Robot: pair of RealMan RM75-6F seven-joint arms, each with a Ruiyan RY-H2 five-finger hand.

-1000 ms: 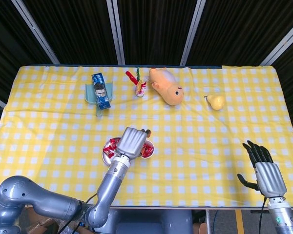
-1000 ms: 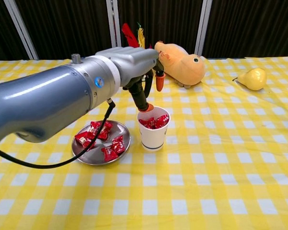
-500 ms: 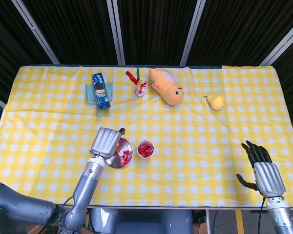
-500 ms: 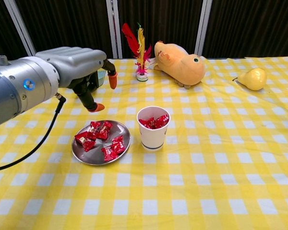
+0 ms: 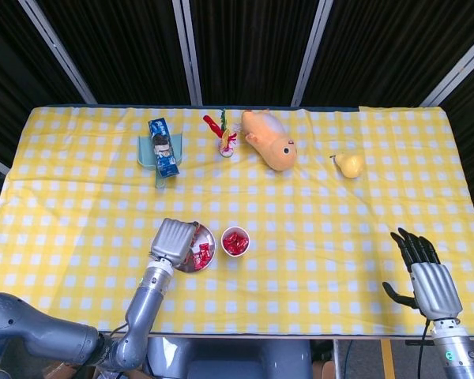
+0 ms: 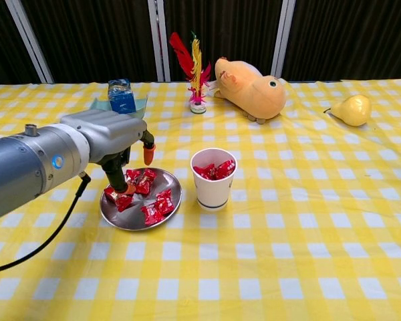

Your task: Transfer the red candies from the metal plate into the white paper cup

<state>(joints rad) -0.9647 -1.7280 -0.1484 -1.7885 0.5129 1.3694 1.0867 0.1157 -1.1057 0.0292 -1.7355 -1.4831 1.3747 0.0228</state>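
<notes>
A metal plate holding several red candies sits left of a white paper cup, which has red candies inside. My left hand hovers over the plate's left side, its fingers apart and pointing down. One orange fingertip touches a candy at the plate's left edge, and I see nothing held. In the head view the left hand covers the left part of the plate, with the cup to its right. My right hand hovers with fingers spread at the table's near right edge.
At the back of the yellow checked table are an orange plush animal, a red and yellow feather shuttlecock and a blue carton on a teal tray. A yellow pear lies far right.
My left hand moved left from above the cup to the plate, then came down until its fingers reached the candies. The right hand stayed put.
</notes>
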